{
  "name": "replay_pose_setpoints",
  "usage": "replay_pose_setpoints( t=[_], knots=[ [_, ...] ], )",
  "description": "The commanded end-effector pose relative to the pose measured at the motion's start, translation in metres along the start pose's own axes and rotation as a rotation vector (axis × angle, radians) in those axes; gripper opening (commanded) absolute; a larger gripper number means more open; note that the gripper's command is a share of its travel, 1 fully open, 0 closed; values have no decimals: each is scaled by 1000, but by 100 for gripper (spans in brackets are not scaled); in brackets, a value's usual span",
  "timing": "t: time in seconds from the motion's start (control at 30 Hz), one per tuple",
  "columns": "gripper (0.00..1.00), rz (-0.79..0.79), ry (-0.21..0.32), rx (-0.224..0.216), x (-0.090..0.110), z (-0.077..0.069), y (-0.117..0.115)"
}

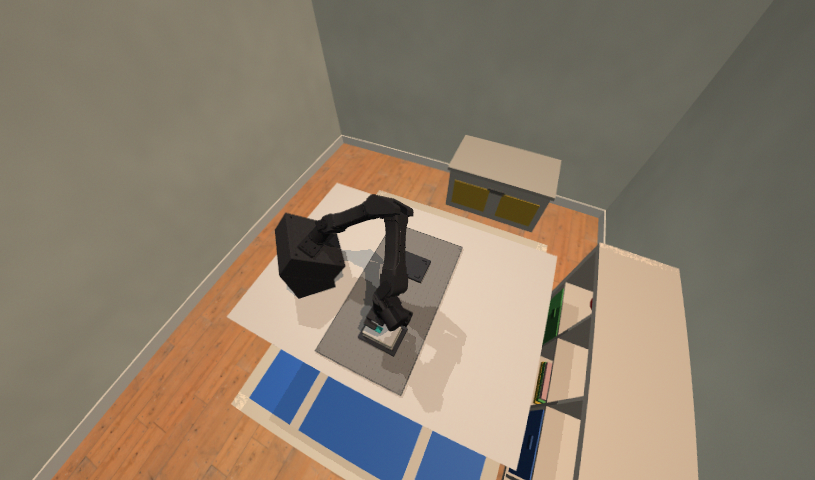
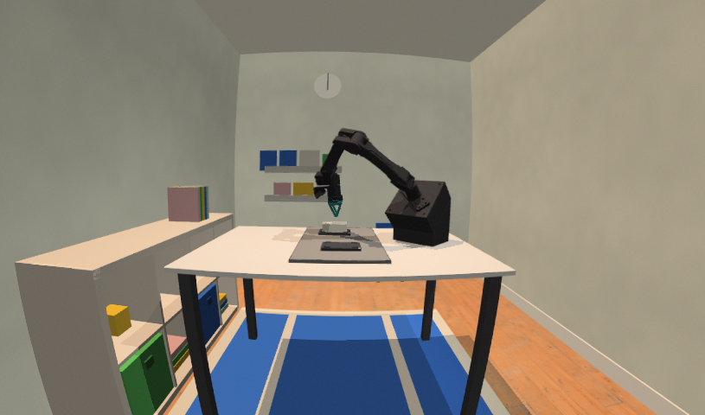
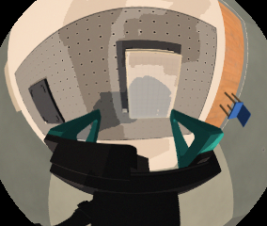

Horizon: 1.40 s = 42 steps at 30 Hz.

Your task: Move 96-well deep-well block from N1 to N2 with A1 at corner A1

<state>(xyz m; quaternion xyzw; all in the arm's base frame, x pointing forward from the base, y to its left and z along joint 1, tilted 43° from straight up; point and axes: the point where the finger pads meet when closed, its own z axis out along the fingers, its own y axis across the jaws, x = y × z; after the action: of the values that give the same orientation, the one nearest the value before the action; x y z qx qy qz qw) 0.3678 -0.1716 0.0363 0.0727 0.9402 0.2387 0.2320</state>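
Note:
The white 96-well deep-well block (image 1: 382, 339) sits in the dark plate nest N1 (image 1: 395, 347) on the grey perforated baseplate. In the exterior view the block (image 2: 335, 226) is on the far nest, and the empty dark nest N2 (image 2: 341, 245) lies nearer the camera. My gripper (image 2: 335, 208) hangs open a short way above the block, with its teal fingers pointing down and nothing between them. In the wrist view the block (image 3: 149, 85) lies straight ahead between the spread fingers, and N2 (image 3: 46, 101) is at the left.
The arm's black base box (image 1: 307, 255) stands on the white table beside the baseplate. N2 also shows in the top view (image 1: 418, 267), beyond the arm. A shelf unit (image 2: 124, 288) stands by the table's side.

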Motion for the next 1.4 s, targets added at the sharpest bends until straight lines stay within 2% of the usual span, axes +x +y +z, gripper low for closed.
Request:
replay_pose_setpoints(
  t=[0.0, 0.17, 1.37],
  knots=[
    [100, -24, -91, -20, -10, -7, -11],
    [100, -23, -92, -20, -12, -6, -32],
    [100, -23, -92, -20, -12, -6, -32]
  ],
)
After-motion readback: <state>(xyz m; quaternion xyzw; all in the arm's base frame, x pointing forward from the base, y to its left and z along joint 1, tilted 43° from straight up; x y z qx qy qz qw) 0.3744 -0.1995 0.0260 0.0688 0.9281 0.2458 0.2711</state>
